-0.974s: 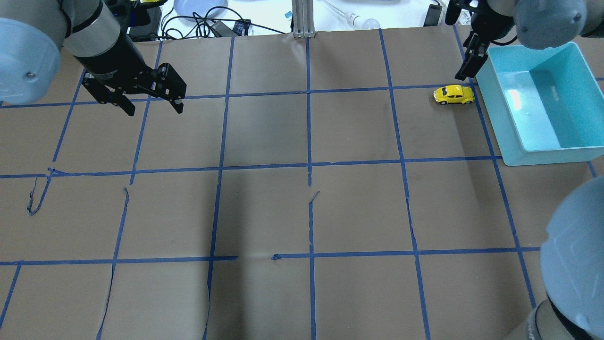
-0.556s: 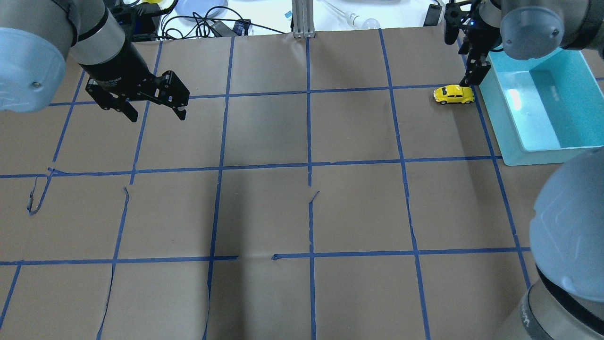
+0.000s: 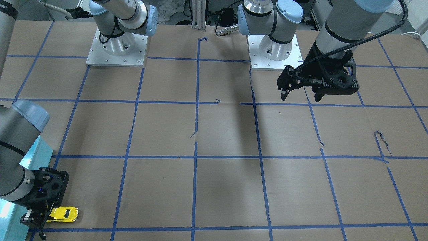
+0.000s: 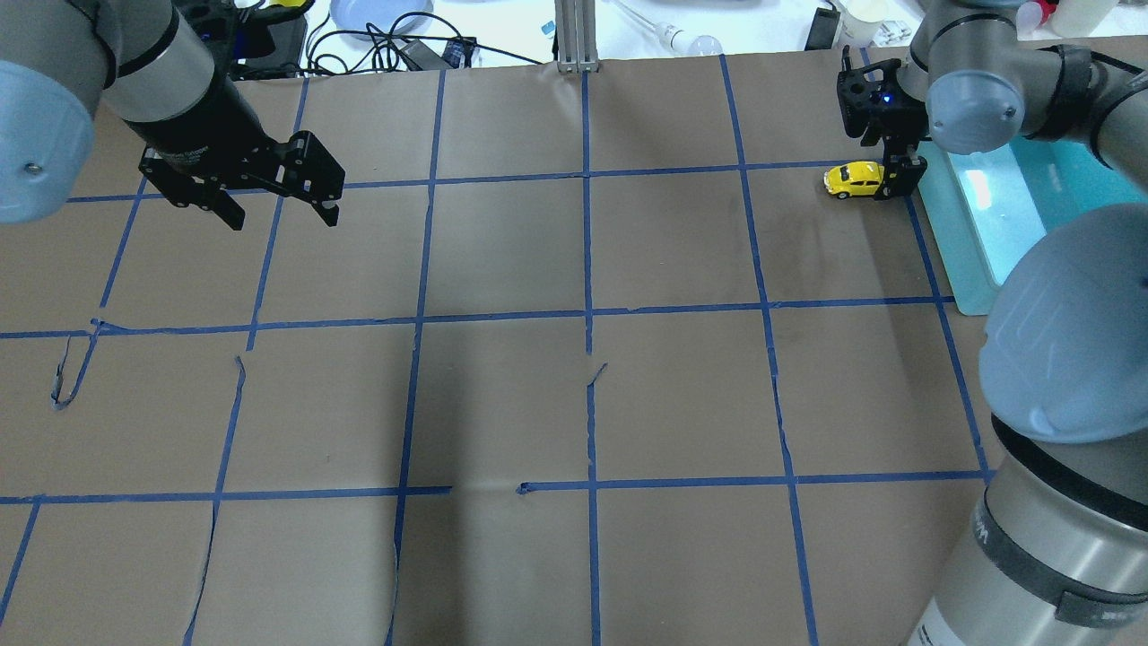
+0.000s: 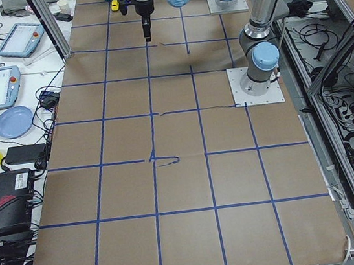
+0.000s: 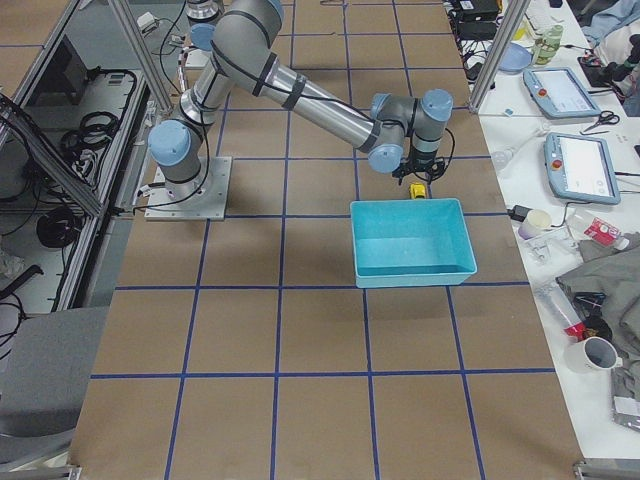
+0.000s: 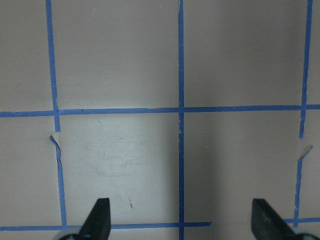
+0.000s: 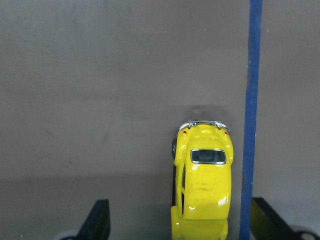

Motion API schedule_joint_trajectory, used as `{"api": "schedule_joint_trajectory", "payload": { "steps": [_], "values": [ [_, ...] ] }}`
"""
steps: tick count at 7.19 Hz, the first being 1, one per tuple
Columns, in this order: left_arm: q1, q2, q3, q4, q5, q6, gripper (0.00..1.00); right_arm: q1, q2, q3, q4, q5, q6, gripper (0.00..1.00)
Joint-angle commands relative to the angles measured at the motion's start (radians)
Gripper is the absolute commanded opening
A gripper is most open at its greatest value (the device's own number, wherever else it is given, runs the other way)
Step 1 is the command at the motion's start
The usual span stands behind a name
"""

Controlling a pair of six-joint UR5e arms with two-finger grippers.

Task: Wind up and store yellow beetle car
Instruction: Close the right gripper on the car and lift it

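Note:
The yellow beetle car (image 4: 850,179) stands on its wheels on the brown paper at the far right, just left of the teal bin (image 4: 967,269). My right gripper (image 4: 892,178) is open and hangs low over the car's bin-side end. In the right wrist view the car (image 8: 202,185) lies between the open fingers, closer to the right fingertip (image 8: 260,212), and neither finger touches it. The car (image 3: 64,214) and right gripper (image 3: 35,218) also show in the front view. My left gripper (image 4: 282,213) is open and empty, high over the far left.
The teal bin (image 6: 410,245) is open-topped and holds nothing. Blue tape lines grid the paper, with torn bits at the left (image 4: 67,377). Cables and a blue plate (image 4: 368,13) lie beyond the far edge. My right arm's elbow (image 4: 1067,341) hangs over the near right.
My right gripper has swung down from beside the bin's corner to straddle the car's end. The car has not moved. My left gripper has drifted slightly left and stays open.

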Motion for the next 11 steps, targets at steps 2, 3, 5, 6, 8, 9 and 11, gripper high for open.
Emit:
{"api": "schedule_joint_trajectory", "payload": {
  "steps": [2, 3, 5, 6, 8, 9, 11],
  "values": [
    [0.0, 0.001, -0.004, -0.002, 0.0, -0.002, 1.0, -0.001, 0.041, -0.006, -0.068, 0.003, -0.05, 0.97],
    [-0.002, 0.001, -0.004, -0.002, 0.0, -0.002, 1.0, -0.001, 0.054, -0.003, -0.079, 0.005, -0.065, 0.97],
    [0.0, 0.001, -0.004, -0.002, 0.001, -0.002, 1.0, -0.001, 0.064, 0.005, -0.08, 0.005, -0.071, 0.7],
    [0.0, -0.001, -0.005, 0.0, -0.002, -0.006, 1.0, -0.002, 0.062, 0.009, -0.08, -0.001, -0.064, 0.44],
    [0.0, 0.001, -0.005, -0.002, 0.0, -0.006, 1.0, -0.001, 0.044, 0.009, -0.076, -0.006, -0.036, 0.16],
    [0.0, 0.001, -0.007, -0.002, 0.0, -0.006, 1.0, -0.001, 0.013, 0.009, -0.065, -0.009, -0.024, 0.07],
    [0.0, 0.001, -0.008, -0.002, 0.0, -0.005, 1.0, -0.001, -0.072, 0.0, -0.004, 0.084, 0.059, 0.04]
  ]
}}
